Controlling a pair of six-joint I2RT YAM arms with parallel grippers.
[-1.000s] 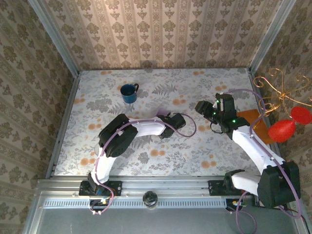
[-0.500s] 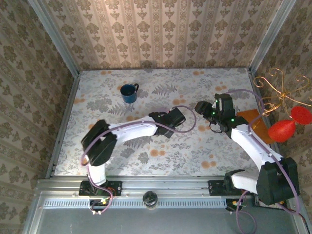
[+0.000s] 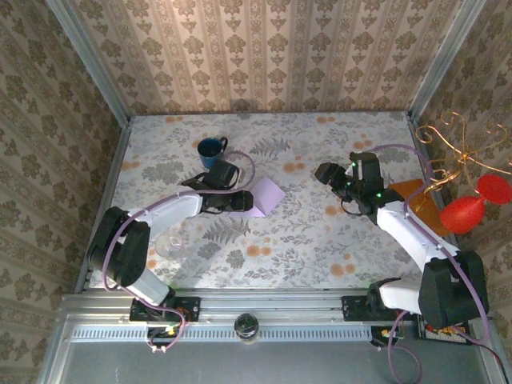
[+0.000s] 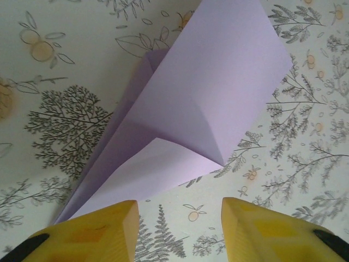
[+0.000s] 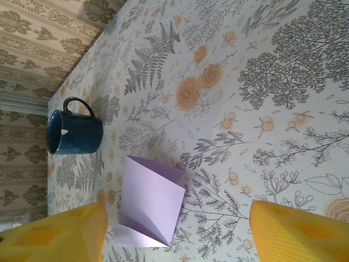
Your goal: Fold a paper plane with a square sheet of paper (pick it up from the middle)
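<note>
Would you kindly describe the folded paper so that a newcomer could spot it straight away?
On the flowered table, look just right of the dark blue mug, near the middle. There lies the folded paper. It is the only pale lilac thing, creased into a pointed shape, unlike the orange sheet at the right edge.

Pale lilac sheet of thin paper [image 3: 264, 196]: partly folded, no longer a flat square. It lies on the floral-patterned counter [image 3: 336, 240], left of centre, as a slanted four-sided patch. From the left wrist, the sheet [image 4: 202, 103] shows overlapping flaps with sharp diagonal creases, tapering to a point at lower left. One flap edge is slightly lifted.
</note>
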